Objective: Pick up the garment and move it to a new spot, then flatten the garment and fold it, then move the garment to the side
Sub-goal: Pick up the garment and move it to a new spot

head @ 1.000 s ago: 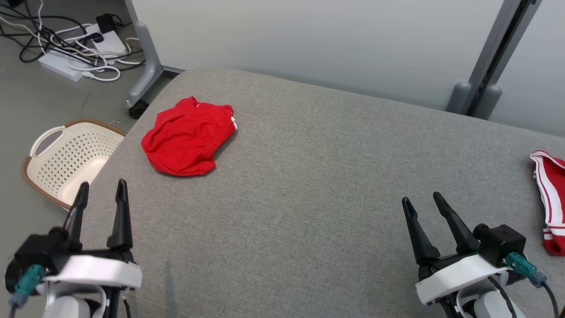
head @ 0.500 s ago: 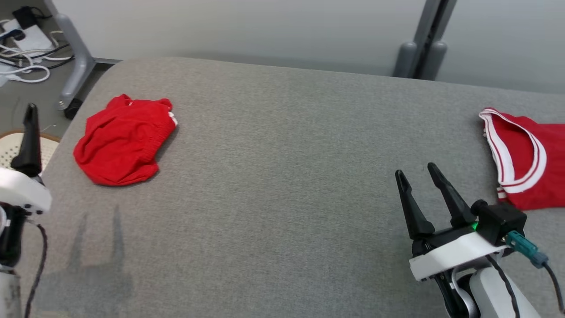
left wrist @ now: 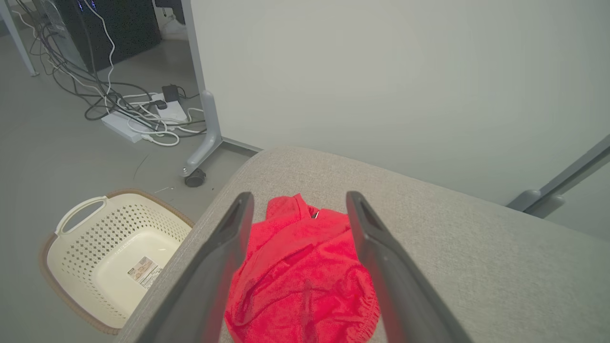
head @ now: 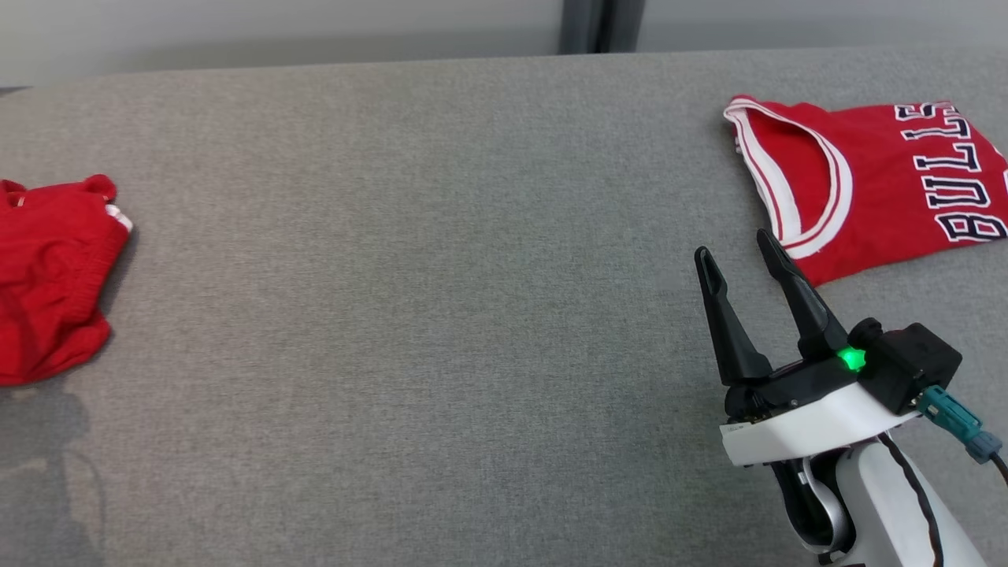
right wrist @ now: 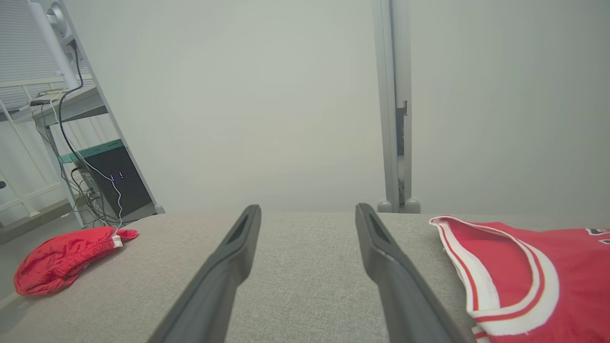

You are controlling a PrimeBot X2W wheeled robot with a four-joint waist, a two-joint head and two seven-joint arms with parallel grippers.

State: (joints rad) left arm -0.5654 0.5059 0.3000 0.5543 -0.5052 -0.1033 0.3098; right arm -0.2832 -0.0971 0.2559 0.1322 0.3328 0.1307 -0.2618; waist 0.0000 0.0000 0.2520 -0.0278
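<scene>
Both pincers are open and empty. The right pincer [head: 732, 244] hovers over the grey padded surface [head: 433, 276] beside the flat red jersey [head: 882, 189] near its far right edge. The left pincer [left wrist: 299, 195] points at the crumpled red shorts [head: 47, 276] at the left edge. Apparently no garment is lifted yet, so every step remains.
</scene>
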